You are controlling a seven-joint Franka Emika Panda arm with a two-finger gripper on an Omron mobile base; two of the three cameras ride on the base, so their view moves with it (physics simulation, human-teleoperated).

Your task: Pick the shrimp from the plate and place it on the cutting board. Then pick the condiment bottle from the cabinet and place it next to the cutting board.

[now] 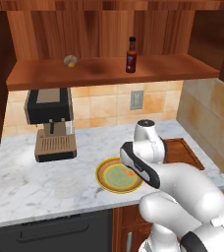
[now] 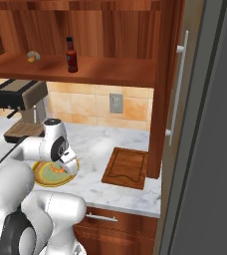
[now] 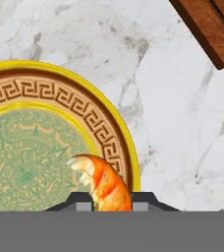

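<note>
Over the plate [image 3: 115, 129], shrimp [image 3: 104, 183] in gripper [image 3: 112, 203]

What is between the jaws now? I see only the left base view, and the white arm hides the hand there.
Observer: In the hand view the jaws are shut on the small curled orange shrimp.
Operator: Is it over the plate?
Observer: Yes, it is over the round plate with the yellow and brown patterned rim, at the edge of its green centre. I cannot tell whether it is lifted.
Operator: Is the board free?
Observer: The right base view shows the whole flat rectangular dark brown wooden cutting board, with nothing on it.
</note>
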